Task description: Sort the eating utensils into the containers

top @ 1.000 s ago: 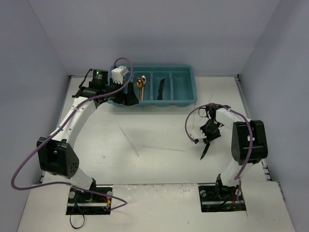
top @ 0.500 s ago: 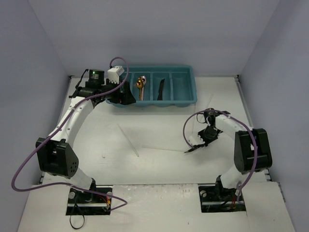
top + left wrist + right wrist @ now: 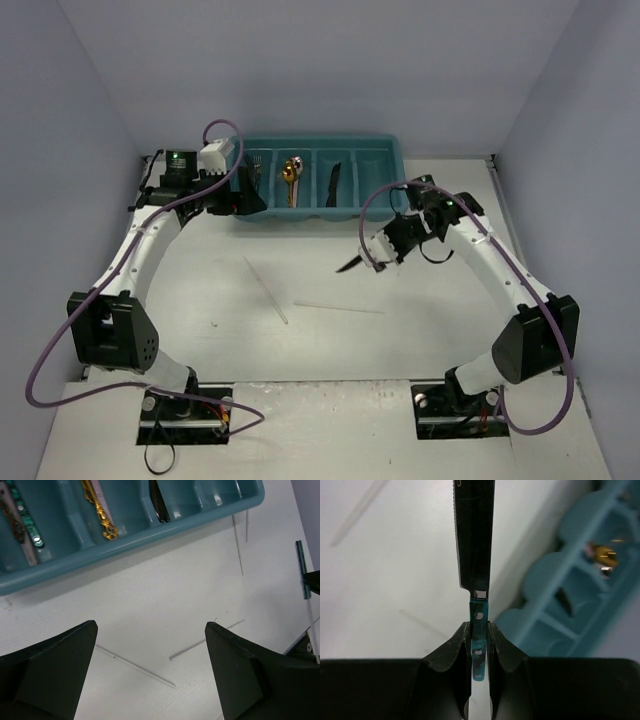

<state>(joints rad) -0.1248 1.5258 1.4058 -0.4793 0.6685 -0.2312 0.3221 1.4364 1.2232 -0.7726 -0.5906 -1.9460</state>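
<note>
Knife [image 3: 474, 535], flat black blade and slim perforated teal handle, sits clamped in right hand [image 3: 479, 630]; left hand [image 3: 150, 627] gapes wide.

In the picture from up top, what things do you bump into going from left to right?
Left end effector → gold spoon in the teal tray → black knife in the tray → right end effector, gripping a second black knife.

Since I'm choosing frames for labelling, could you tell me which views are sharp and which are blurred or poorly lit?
Right wrist view: the knife is crisp, the tray behind it blurred. Left wrist view: tray and sticks sharp, the left hand nearly black. Top view: even soft light, pale sticks faint on the white table.
</note>
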